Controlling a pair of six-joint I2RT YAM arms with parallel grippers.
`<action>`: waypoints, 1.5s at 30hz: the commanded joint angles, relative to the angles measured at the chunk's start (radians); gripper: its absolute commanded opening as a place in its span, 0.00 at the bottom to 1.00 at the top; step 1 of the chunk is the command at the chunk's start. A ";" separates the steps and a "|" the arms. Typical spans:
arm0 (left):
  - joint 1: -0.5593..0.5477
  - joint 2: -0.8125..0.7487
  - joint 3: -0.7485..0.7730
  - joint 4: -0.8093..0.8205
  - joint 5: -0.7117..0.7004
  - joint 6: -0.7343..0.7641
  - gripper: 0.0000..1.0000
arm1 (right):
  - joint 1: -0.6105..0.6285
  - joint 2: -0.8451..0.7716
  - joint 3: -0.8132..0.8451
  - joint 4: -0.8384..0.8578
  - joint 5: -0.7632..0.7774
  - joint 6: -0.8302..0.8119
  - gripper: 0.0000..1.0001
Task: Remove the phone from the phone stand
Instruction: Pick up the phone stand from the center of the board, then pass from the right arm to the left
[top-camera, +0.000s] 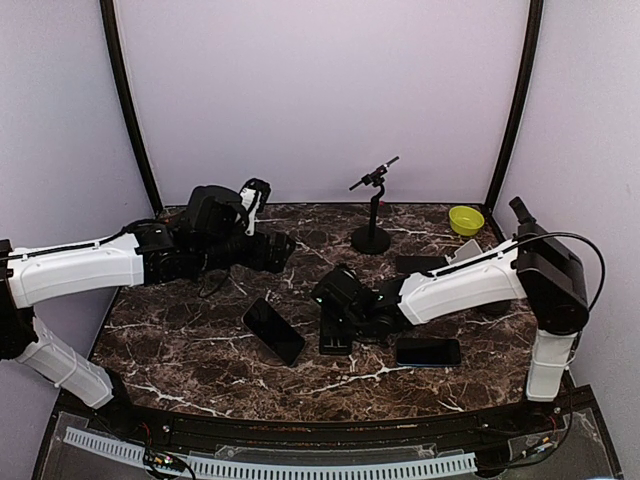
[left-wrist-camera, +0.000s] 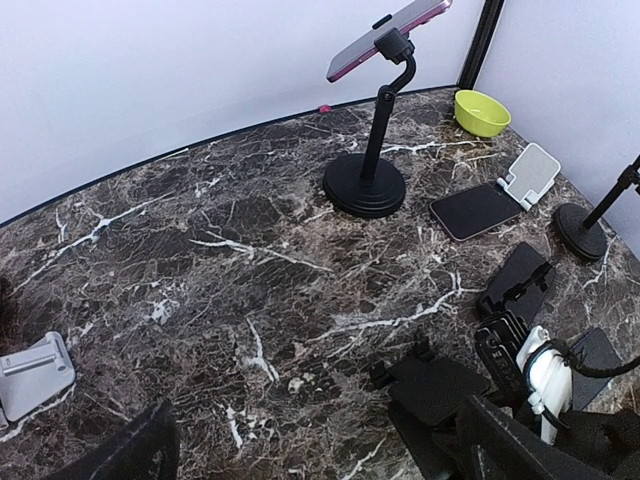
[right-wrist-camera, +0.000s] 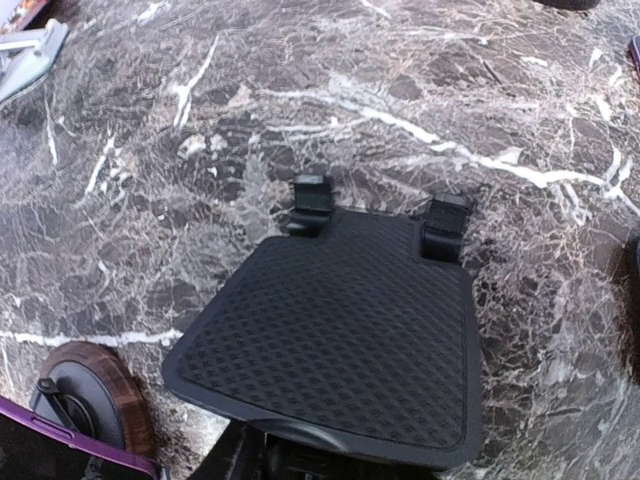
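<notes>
From the top, the right end effector (top-camera: 338, 305) sits low over the dark marble tabletop (top-camera: 200, 350), right beside a low black phone stand with a textured plate (top-camera: 335, 338). A dark slab phone (top-camera: 273, 330) lies left of that stand, apart from it. At the back, a tall black gooseneck stand (top-camera: 371, 238) carries a magenta-edged phone (top-camera: 373, 178) in its clamp, well apart from both arms. The left arm (top-camera: 80, 265) reaches in from the left side.

In the left wrist view, the left end effector (left-wrist-camera: 320, 425) is released: its fingers are spread wide with only tabletop between them. Ahead, the magenta-edged phone (left-wrist-camera: 385, 40) sits tilted in the clamp of the gooseneck stand (left-wrist-camera: 365, 185), untouched.

In the right wrist view, the low stand's textured plate (right-wrist-camera: 340, 340) fills the frame, and its two front hooks are bare. A purple-edged phone (right-wrist-camera: 60, 450) shows in the lower left corner, with a brown round disc (right-wrist-camera: 90, 390) just behind it. Whether the disc carries that phone I cannot tell. The right end effector's fingers are not clearly shown, so I cannot tell whether it is clenched, released, or gripping the stand.

The only phone plainly mounted is the one on the gooseneck. If that is the task's phone, the removal is likely not yet begun. The next move would call for the right gripper to close on the low black stand.
</notes>
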 joint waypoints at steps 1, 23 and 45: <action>0.010 -0.020 -0.003 0.021 0.022 0.003 0.99 | -0.012 -0.054 -0.055 0.058 -0.019 -0.125 0.28; 0.027 0.020 0.066 0.021 0.219 0.130 0.99 | -0.108 -0.416 -0.169 0.055 -0.250 -0.609 0.21; 0.008 -0.188 -0.171 0.254 0.990 0.564 0.99 | -0.123 -0.748 -0.239 -0.158 -0.754 -0.953 0.10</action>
